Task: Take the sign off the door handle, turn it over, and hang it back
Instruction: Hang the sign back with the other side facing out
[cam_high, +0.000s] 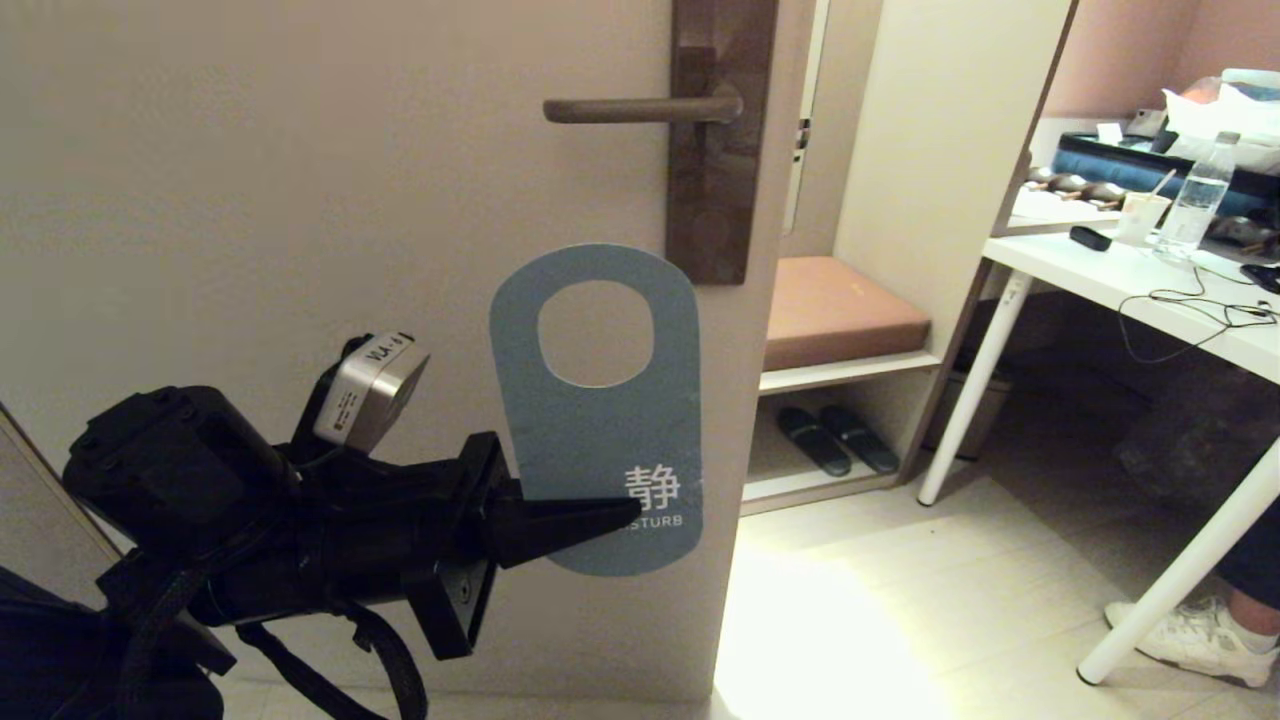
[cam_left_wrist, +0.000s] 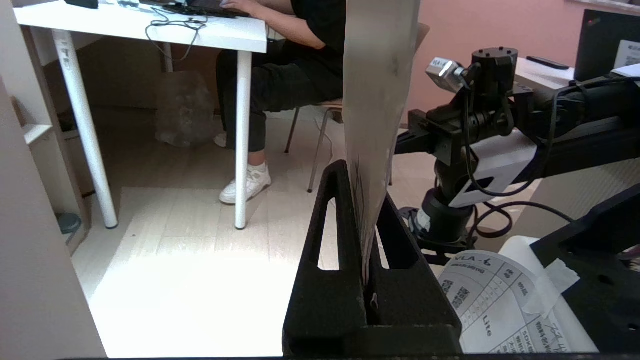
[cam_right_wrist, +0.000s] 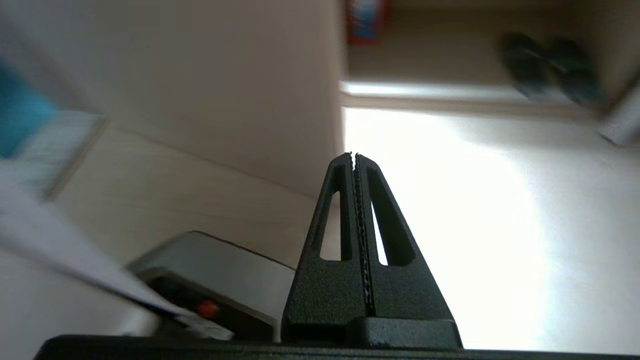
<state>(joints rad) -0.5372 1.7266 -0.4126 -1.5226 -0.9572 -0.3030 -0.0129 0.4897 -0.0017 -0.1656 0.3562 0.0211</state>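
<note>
The sign (cam_high: 600, 420) is held upright in front of the door (cam_high: 300, 200), off and below the door handle (cam_high: 640, 108), its blue-grey face turned toward the head camera with the letters "STURB" legible near its lower edge. The card is pinched at its lower left edge by the left tool (cam_high: 600, 520), whose dark fingers (cam_left_wrist: 395, 235) are seen in the left wrist view pressed against both faces of the thin card (cam_left_wrist: 380, 100). The handle's lever is seen bare and horizontal on its tall dark backplate (cam_high: 715, 190), the sign's rounded top lying just to the left of the plate's lower end. The right tool (cam_right_wrist: 354, 159) is shown in its own wrist view in the air above the floor, its fingers pressed together on nothing. A white desk surface (cam_high: 1120, 275) stands to the right.
</note>
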